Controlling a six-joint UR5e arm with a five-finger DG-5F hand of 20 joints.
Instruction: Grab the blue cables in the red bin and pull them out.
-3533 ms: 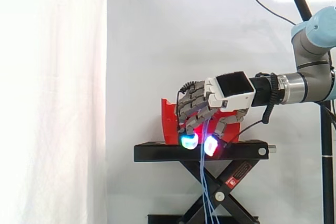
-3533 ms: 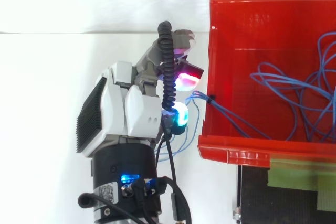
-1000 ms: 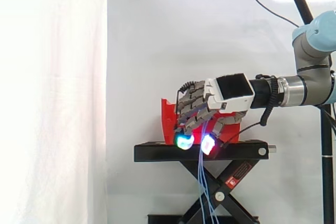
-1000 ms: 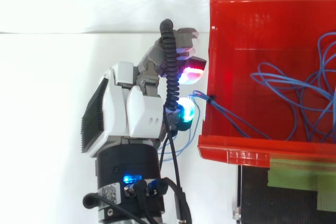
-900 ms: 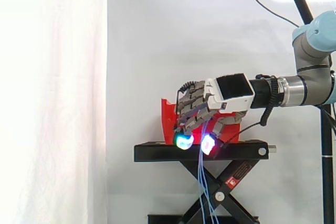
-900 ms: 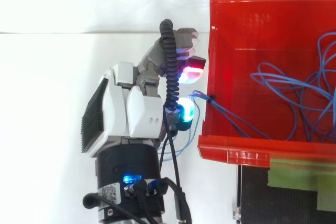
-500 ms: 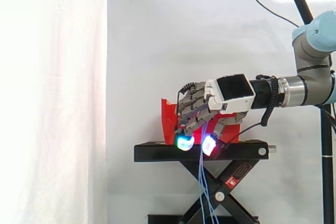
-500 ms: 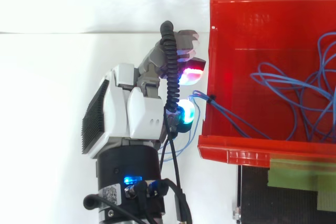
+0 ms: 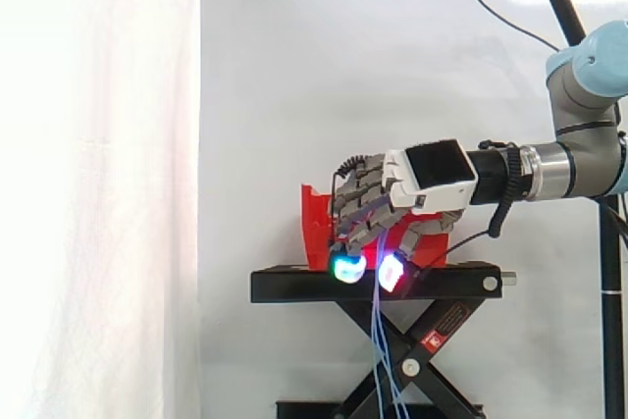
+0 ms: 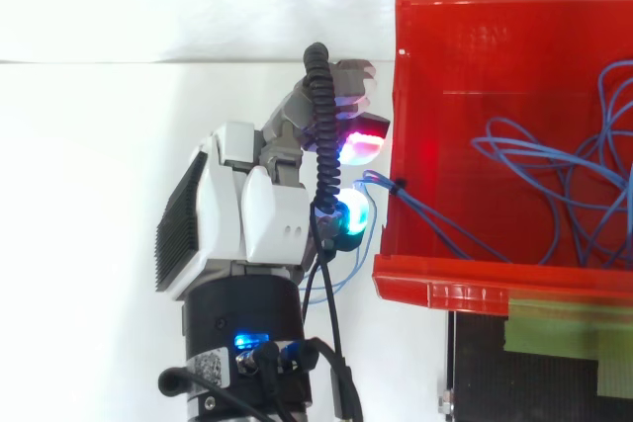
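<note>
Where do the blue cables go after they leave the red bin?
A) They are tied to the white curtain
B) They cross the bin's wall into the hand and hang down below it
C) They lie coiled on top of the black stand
B: the blue cables cross the wall of the red bin into the hand, whose fingers are still open around them, and the side view shows strands hanging past the black stand.

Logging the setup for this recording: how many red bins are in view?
1. The red bin sits on the black stand, partly behind the hand that is still open around the blue cables; another could hide behind it.
</note>
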